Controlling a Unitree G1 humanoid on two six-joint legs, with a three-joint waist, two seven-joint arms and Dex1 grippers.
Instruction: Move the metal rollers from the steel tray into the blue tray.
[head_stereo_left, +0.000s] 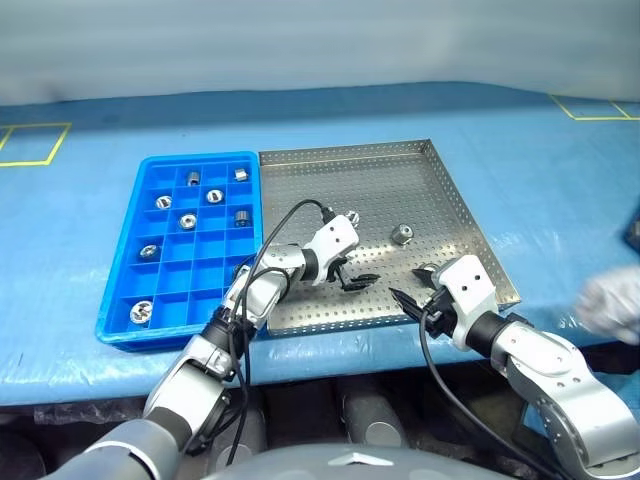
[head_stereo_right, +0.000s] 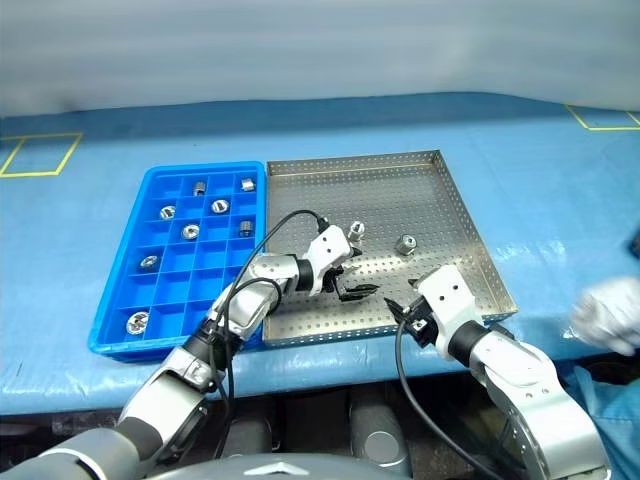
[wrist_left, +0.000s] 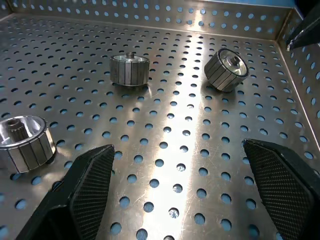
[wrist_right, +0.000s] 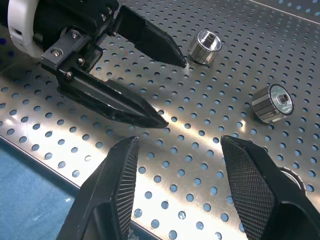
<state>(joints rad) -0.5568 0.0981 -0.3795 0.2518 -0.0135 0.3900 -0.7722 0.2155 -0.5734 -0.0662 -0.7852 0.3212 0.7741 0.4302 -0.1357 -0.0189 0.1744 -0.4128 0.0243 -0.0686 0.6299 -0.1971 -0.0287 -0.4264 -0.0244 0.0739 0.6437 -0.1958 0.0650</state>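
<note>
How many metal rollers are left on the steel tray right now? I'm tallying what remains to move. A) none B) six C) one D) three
D: three metal rollers lie on the steel tray: one beside the open left claw, one mid-tray, and one by the right claw.
</note>
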